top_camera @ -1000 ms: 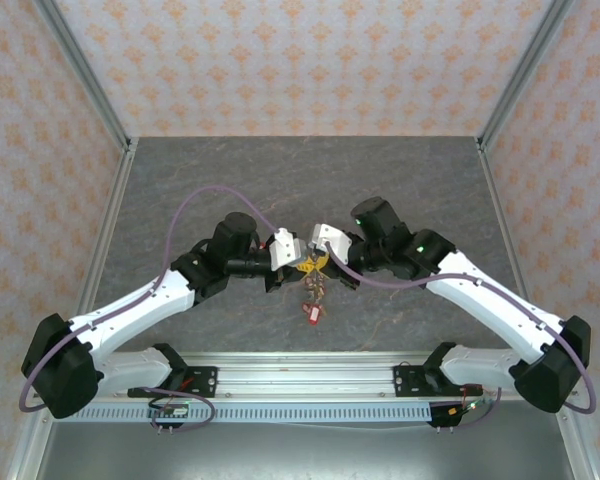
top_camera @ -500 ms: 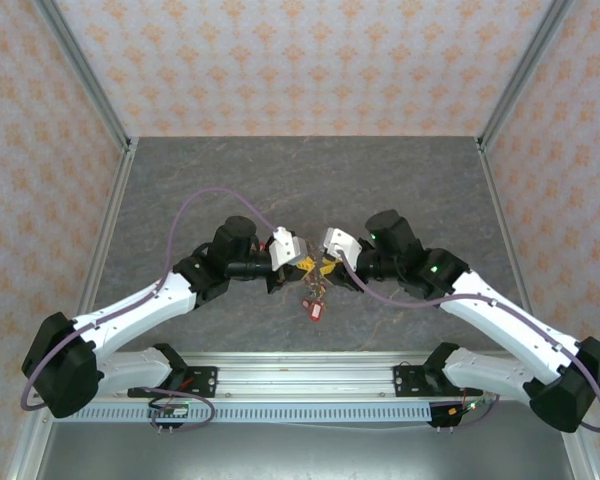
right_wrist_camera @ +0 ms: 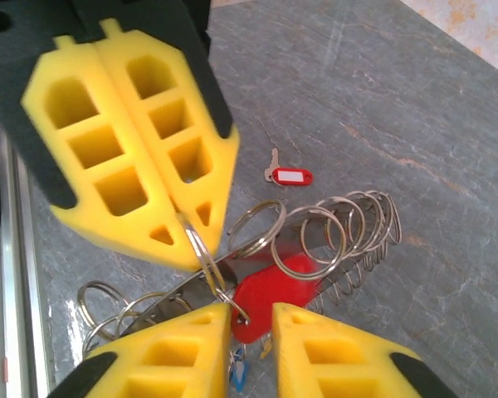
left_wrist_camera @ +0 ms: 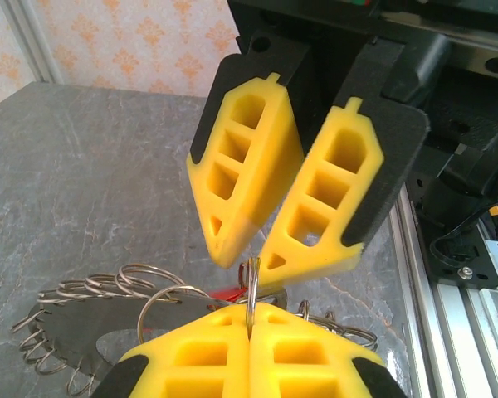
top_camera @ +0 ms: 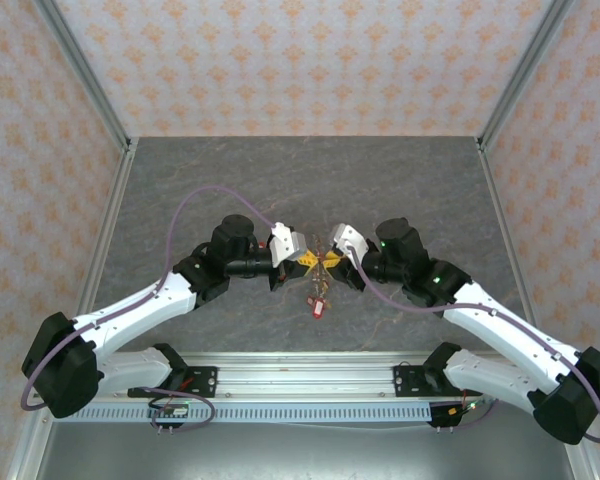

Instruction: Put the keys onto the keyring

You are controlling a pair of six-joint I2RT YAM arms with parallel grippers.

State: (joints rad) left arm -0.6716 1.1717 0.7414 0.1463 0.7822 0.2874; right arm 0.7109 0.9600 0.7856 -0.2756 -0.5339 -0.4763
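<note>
Keyring disc (left_wrist_camera: 75,325) tilted, long axis extending leftward in left wrist view; left gripper (left_wrist_camera: 251,319) clamped on one upright split ring (left_wrist_camera: 251,286); right gripper (right_wrist_camera: 251,315) jaws slightly apart.

1. Top cam: fixed high up at the near side, looks down n fwd over the whole table (top_camera: 400,180), far off.
2. Left wrist cam: v close, looks past left gripper (left_wrist_camera: 249,311) at right gripper (left_wrist_camera: 251,255).
3. Right wrist cam: same but mirrored, facing back.
4. All 3 share the keyring (left_wrist_camera: 66,332) btw the grippers.
</note>
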